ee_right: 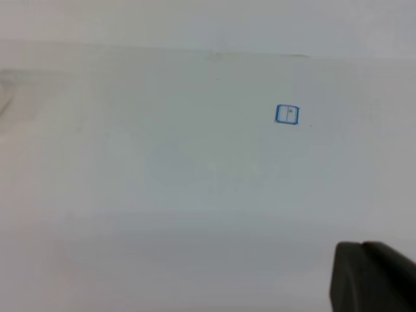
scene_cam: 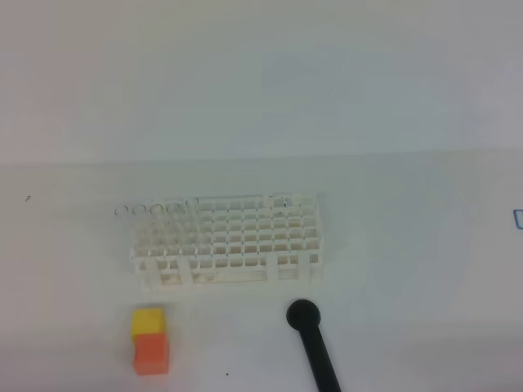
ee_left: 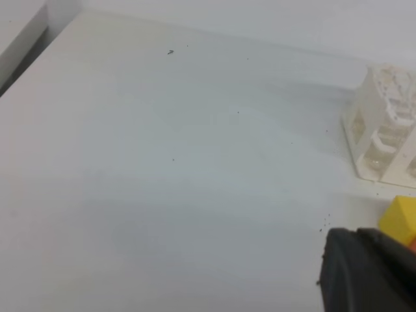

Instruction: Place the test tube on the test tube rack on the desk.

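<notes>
The white lattice test tube rack [scene_cam: 229, 243] stands on the white desk [scene_cam: 392, 269] at the middle of the exterior view. Faint round rims of clear glass test tubes [scene_cam: 154, 210] show in a row at its back left; their bodies are hard to make out. The rack's corner also shows in the left wrist view [ee_left: 383, 130]. Neither arm appears in the exterior view. Only a black part of the left gripper [ee_left: 365, 272] and of the right gripper [ee_right: 372, 278] shows at each wrist view's bottom right corner. Nothing is seen in them.
A yellow-and-orange block [scene_cam: 150, 341] stands in front of the rack's left end and also shows in the left wrist view [ee_left: 400, 218]. A black round-ended rod [scene_cam: 315, 347] lies in front of the rack's right end. A small blue square mark [ee_right: 286, 114] is on the desk.
</notes>
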Controlling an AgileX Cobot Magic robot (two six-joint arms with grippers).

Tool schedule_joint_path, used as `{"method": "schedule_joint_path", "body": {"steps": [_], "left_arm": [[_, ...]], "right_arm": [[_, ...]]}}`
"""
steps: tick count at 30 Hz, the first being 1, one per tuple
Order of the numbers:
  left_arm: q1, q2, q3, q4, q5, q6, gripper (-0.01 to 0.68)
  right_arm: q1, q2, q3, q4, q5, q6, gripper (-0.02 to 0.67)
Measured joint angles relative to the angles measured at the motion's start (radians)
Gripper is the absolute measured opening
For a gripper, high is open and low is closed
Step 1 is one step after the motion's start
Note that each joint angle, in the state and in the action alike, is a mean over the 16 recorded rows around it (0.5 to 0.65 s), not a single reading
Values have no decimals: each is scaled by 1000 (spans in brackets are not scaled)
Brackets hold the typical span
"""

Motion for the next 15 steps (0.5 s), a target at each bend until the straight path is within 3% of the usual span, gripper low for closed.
{"method": "schedule_joint_path", "body": {"steps": [15], "left_arm": [[0,0,0,-1,-5,-1,-1]], "right_arm": [[0,0,0,0,0,0,-1]]}}
